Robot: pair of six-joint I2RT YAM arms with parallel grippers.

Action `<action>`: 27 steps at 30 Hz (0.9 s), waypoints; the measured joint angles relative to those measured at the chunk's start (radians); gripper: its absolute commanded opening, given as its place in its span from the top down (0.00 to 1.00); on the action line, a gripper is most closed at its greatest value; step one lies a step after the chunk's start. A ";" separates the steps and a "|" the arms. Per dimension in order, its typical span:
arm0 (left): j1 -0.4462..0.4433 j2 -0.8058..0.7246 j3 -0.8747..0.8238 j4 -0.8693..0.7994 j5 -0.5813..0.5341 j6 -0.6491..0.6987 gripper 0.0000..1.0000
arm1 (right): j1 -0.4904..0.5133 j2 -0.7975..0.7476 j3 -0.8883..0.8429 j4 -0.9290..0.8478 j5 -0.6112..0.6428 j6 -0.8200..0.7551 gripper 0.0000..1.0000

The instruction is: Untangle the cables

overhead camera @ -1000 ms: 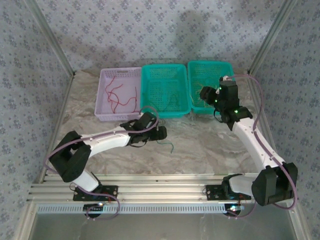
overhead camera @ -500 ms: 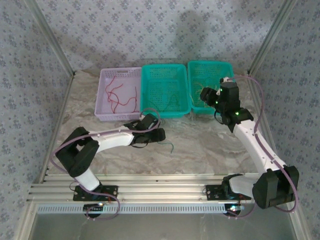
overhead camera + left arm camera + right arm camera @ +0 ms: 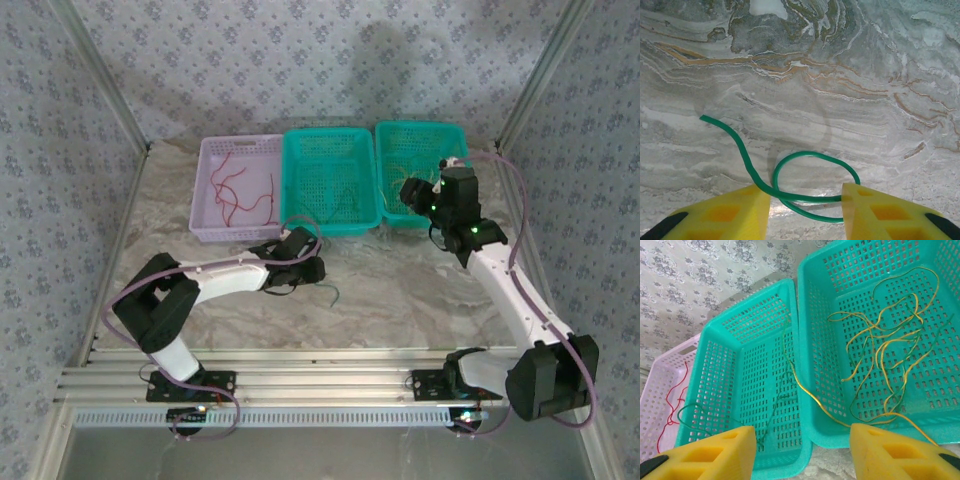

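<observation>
From where I stand, the left gripper is down low over the marbled table, in front of the baskets. Its yellow fingers are apart, with a green cable lying flat on the table between them. That cable curls into one loose loop that crosses itself just by the left finger, and its free end trails away across the stone. The fingers sit at either side of the loop but are not pinched onto it. Over on the right, the right gripper hangs above the front edge of the two teal baskets, fingers apart and nothing clamped in the gap. The right teal basket holds a tangle of yellow cables with a few thin green strands mixed in. One long yellow strand runs out of that tangle, over the wall shared with the middle teal basket, and its other end passes by the gripper's right finger; I cannot tell whether it touches it. A thin dark green cable lies in the middle basket. At the left end of the row, a lilac basket holds several red cables, loosely spread on its floor.
</observation>
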 measured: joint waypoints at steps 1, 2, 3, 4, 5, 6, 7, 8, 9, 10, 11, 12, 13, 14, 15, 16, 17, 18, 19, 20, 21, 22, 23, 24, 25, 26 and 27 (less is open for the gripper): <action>0.001 0.000 0.000 0.000 -0.003 0.004 0.65 | 0.000 -0.004 -0.004 0.000 -0.003 0.000 0.46; 0.002 0.000 0.000 0.000 -0.006 0.005 0.67 | 0.000 -0.010 -0.011 0.000 -0.003 0.000 0.46; 0.003 0.000 0.000 0.000 -0.009 0.007 0.68 | 0.000 -0.014 -0.018 0.002 -0.003 0.000 0.46; 0.005 -0.001 -0.001 0.000 -0.014 0.008 0.69 | 0.001 -0.021 -0.028 0.005 -0.003 0.000 0.46; 0.007 -0.002 -0.003 0.000 -0.019 0.009 0.69 | 0.002 -0.027 -0.037 0.008 -0.003 0.000 0.46; 0.011 -0.003 -0.005 0.000 -0.023 0.009 0.70 | 0.002 -0.031 -0.042 0.007 -0.003 0.000 0.46; 0.013 -0.004 -0.008 0.000 -0.026 0.010 0.71 | 0.002 -0.032 -0.045 0.008 -0.004 0.000 0.46; 0.014 -0.005 -0.012 0.000 -0.026 0.011 0.72 | 0.003 -0.032 -0.045 0.008 -0.006 0.000 0.46; 0.016 -0.006 -0.016 -0.001 -0.028 0.016 0.73 | 0.004 -0.032 -0.045 0.008 -0.007 0.000 0.46; 0.019 -0.008 -0.019 -0.004 -0.031 0.019 0.74 | 0.004 -0.034 -0.045 0.008 -0.009 0.001 0.46; 0.020 -0.010 -0.021 -0.005 -0.035 0.024 0.76 | 0.006 -0.037 -0.046 0.009 -0.010 0.001 0.46; 0.022 -0.011 -0.022 -0.007 -0.037 0.028 0.77 | 0.007 -0.040 -0.047 0.009 -0.011 0.001 0.46; 0.024 -0.016 -0.023 -0.010 -0.040 0.032 0.77 | 0.009 -0.045 -0.048 0.009 -0.014 0.001 0.45; 0.027 -0.022 -0.023 -0.014 -0.044 0.036 0.77 | 0.010 -0.048 -0.048 0.009 -0.015 0.001 0.45; 0.029 -0.027 -0.023 -0.019 -0.047 0.040 0.77 | 0.011 -0.051 -0.048 0.010 -0.018 0.001 0.45; 0.032 -0.034 -0.023 -0.024 -0.050 0.044 0.77 | 0.013 -0.053 -0.048 0.010 -0.019 0.001 0.45; 0.033 -0.039 -0.023 -0.029 -0.055 0.051 0.77 | 0.013 -0.053 -0.048 0.010 -0.021 0.001 0.45; 0.034 -0.043 -0.023 -0.032 -0.060 0.055 0.77 | 0.016 -0.054 -0.048 0.010 -0.021 0.001 0.45; 0.035 -0.048 -0.023 -0.038 -0.067 0.061 0.76 | 0.018 -0.054 -0.048 0.010 -0.022 0.001 0.45; 0.039 -0.052 -0.023 -0.045 -0.072 0.067 0.75 | 0.021 -0.054 -0.048 0.010 -0.022 0.001 0.45; 0.039 -0.055 -0.024 -0.050 -0.076 0.069 0.74 | 0.024 -0.054 -0.048 0.010 -0.022 0.001 0.45; 0.041 -0.058 -0.025 -0.053 -0.079 0.074 0.73 | 0.026 -0.054 -0.048 0.010 -0.022 0.001 0.45; 0.044 -0.060 -0.027 -0.053 -0.081 0.078 0.72 | 0.028 -0.054 -0.048 0.010 -0.022 0.001 0.45; 0.045 -0.060 -0.029 -0.053 -0.083 0.081 0.70 | 0.030 -0.054 -0.048 0.010 -0.022 0.001 0.45; 0.046 -0.060 -0.031 -0.054 -0.086 0.084 0.69 | 0.031 -0.054 -0.048 0.011 -0.023 0.001 0.45; 0.047 -0.060 -0.032 -0.054 -0.087 0.087 0.68 | 0.033 -0.054 -0.048 0.011 -0.023 0.001 0.45; 0.050 -0.060 -0.033 -0.054 -0.089 0.089 0.67 | 0.033 -0.054 -0.048 0.011 -0.024 0.001 0.45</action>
